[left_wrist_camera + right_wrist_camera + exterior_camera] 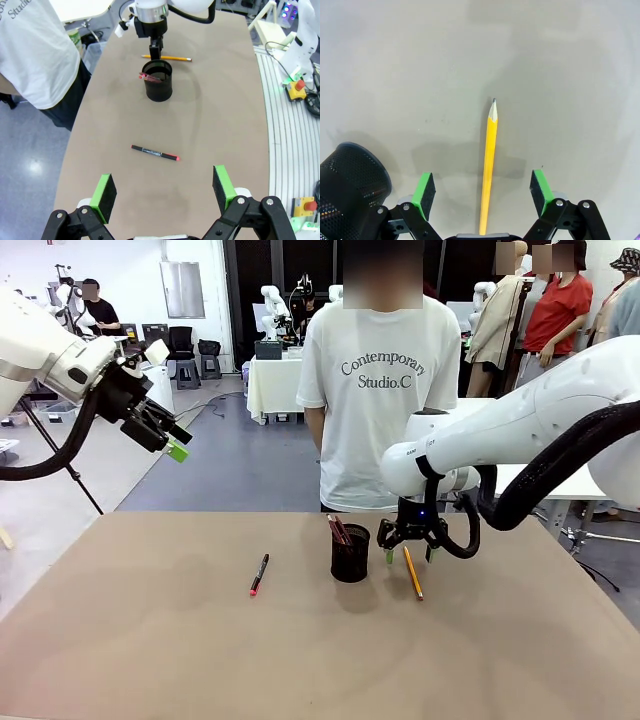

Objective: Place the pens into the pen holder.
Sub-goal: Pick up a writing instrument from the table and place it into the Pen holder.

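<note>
At far left, high above the surface [140,660], the left claw [165,438] hangs with jaws spread and nothing between them. Below and to its right, the black pen with red tip [259,574] lies flat, well apart from either claw.

Centre: pen holder [350,553] upright, reddish-brown pens [339,529] already leaning inside. At least two pens in, two out.

Right of the holder: right claw [410,554] down low over the surface, jaws spread wide, empty. The yellow pencil [489,165] lies flat between the green pads [424,189], touching neither, its dark tip pointing away from the wrist. The claw straddles the middle, not the blunt end.

Risks, as judged:
- A pinch too near the end could let the pencil droop or swivel on lifting, so the tip may miss the mesh rim.
- Holder sits just beside one finger; a sideways shift could nudge or tip it.
- The leaning pens narrow the opening; the pencil could strike it on entry.
</note>
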